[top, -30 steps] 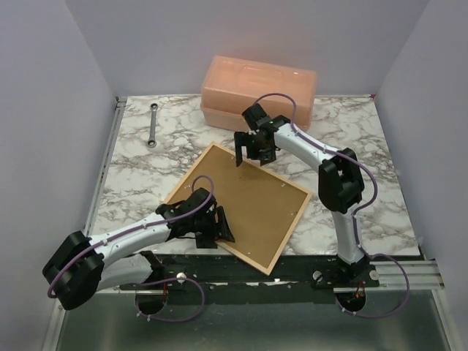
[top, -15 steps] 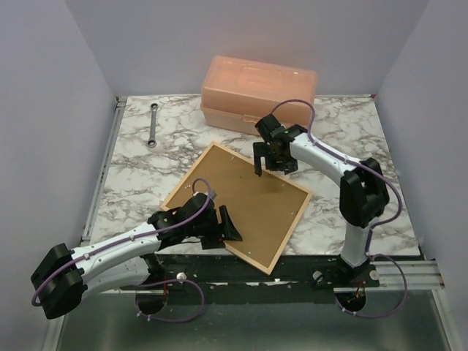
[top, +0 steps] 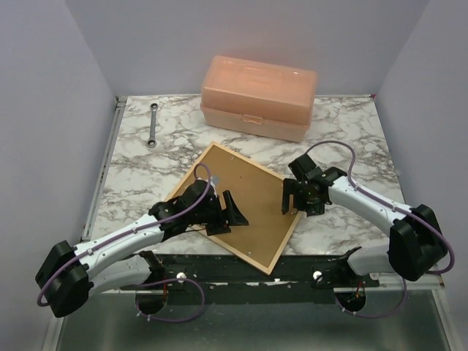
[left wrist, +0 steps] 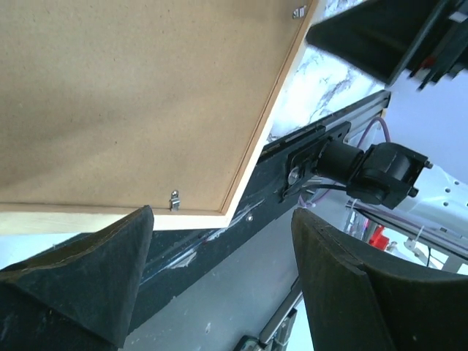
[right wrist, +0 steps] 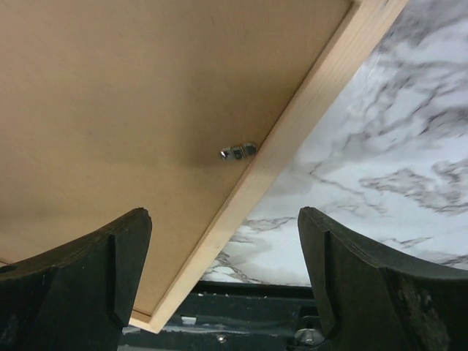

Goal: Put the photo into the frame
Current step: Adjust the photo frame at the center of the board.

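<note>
The frame (top: 290, 232) lies face down on the marble table, turned like a diamond, with its near corner past the table's front edge. A brown backing panel (top: 256, 190) fills it. The photo is out of view. My left gripper (top: 225, 213) hovers open over the frame's near-left part. In the left wrist view the left gripper (left wrist: 221, 216) looks along the pale moulding (left wrist: 241, 183) past a metal clip (left wrist: 175, 199). My right gripper (top: 292, 201) is open at the frame's right edge. In the right wrist view the right gripper (right wrist: 225, 213) straddles the moulding (right wrist: 307, 110) below a clip (right wrist: 238, 151). Nothing is held.
A peach plastic box (top: 259, 96) stands at the back of the table. A wrench (top: 153, 124) lies at the back left. A black rail (top: 241, 267) runs along the table's front edge. Grey walls close in both sides.
My right arm swung from the frame's far corner by the box down to its right edge. My left gripper slid a little right over the frame and its jaws widened.
</note>
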Controlling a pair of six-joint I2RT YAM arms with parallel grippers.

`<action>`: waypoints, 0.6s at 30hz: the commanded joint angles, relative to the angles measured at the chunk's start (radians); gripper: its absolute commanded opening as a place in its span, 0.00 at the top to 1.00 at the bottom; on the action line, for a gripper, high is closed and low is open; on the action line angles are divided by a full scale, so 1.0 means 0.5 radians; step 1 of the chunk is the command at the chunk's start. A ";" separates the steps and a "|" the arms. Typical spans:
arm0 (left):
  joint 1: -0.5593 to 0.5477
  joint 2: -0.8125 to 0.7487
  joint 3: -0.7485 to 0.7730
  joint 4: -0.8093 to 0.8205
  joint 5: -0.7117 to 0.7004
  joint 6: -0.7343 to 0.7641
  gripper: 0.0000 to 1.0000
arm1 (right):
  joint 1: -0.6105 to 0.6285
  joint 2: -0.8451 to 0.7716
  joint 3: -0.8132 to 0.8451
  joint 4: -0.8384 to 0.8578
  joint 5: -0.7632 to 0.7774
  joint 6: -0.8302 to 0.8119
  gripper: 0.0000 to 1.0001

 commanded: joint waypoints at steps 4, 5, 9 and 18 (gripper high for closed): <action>0.187 0.070 0.106 0.057 0.194 0.129 0.22 | -0.001 0.116 -0.257 0.296 -0.281 0.169 0.16; 0.227 0.058 0.112 0.034 0.201 0.147 0.22 | -0.001 0.137 -0.263 0.319 -0.279 0.163 0.19; 0.412 -0.029 0.127 -0.067 0.247 0.241 0.22 | -0.001 0.216 -0.247 0.367 -0.249 0.106 0.40; 0.814 -0.103 0.356 -0.631 -0.007 0.652 0.22 | -0.001 0.373 -0.065 0.228 0.195 -0.027 1.00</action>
